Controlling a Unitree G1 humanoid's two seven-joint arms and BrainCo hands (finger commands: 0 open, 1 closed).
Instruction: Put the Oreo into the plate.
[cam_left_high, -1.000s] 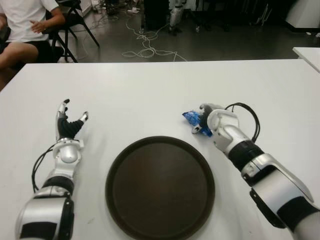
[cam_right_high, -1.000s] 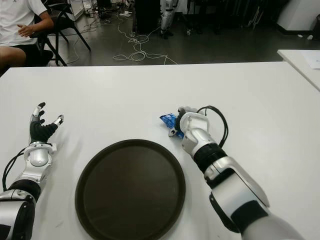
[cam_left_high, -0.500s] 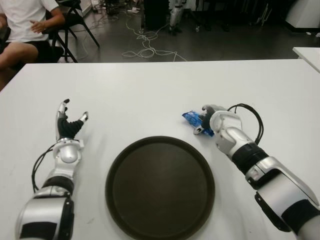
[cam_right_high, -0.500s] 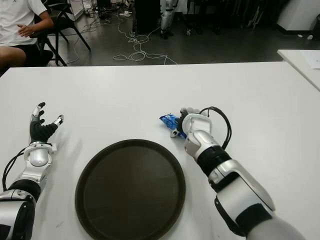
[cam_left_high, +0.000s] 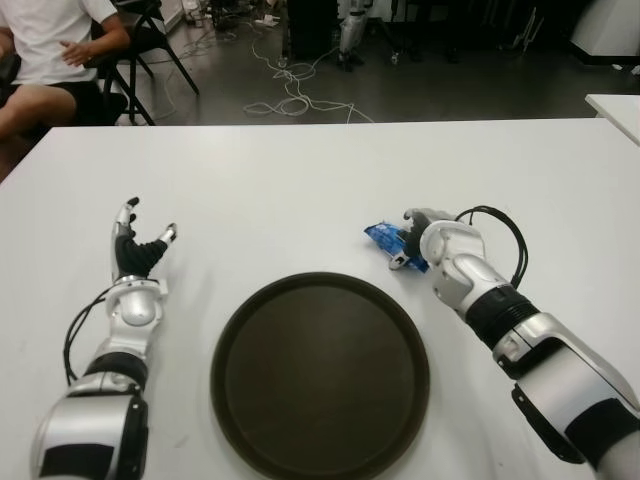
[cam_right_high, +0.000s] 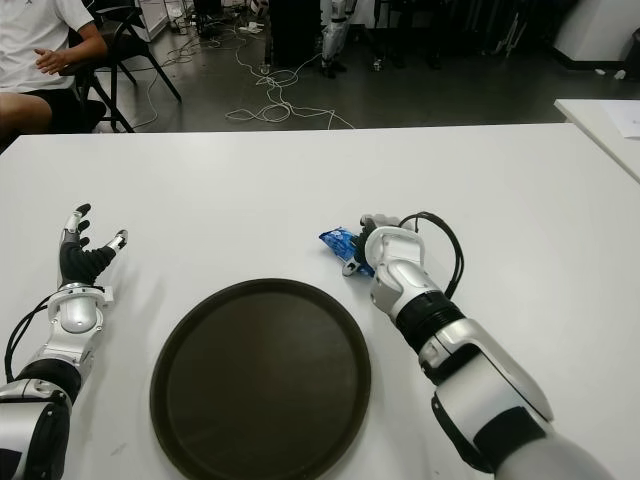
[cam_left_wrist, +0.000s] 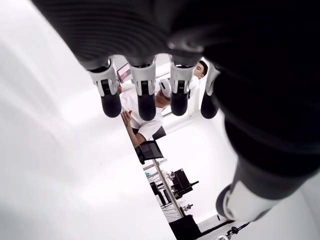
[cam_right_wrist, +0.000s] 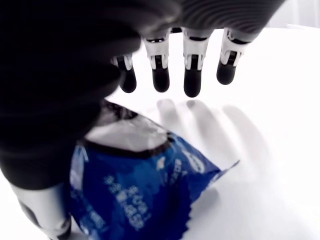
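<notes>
right hand (cam_left_high: 418, 240) has edged slightly right, uncovering a bit more of the oreo (cam_left_high: 385, 237).

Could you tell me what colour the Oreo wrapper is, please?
The crinkled plastic Oreo wrapper is blue with white print, clearest in the right wrist view.

The plate (cam_left_high: 320, 375) is sitting at lower centre on the table (cam_left_high: 300, 180); the Oreo packet (cam_left_high: 385, 237) is lying just beyond its upper-right rim, the right hand (cam_left_high: 425, 240) over it, the left hand (cam_left_high: 135, 255) showing far left.
</notes>
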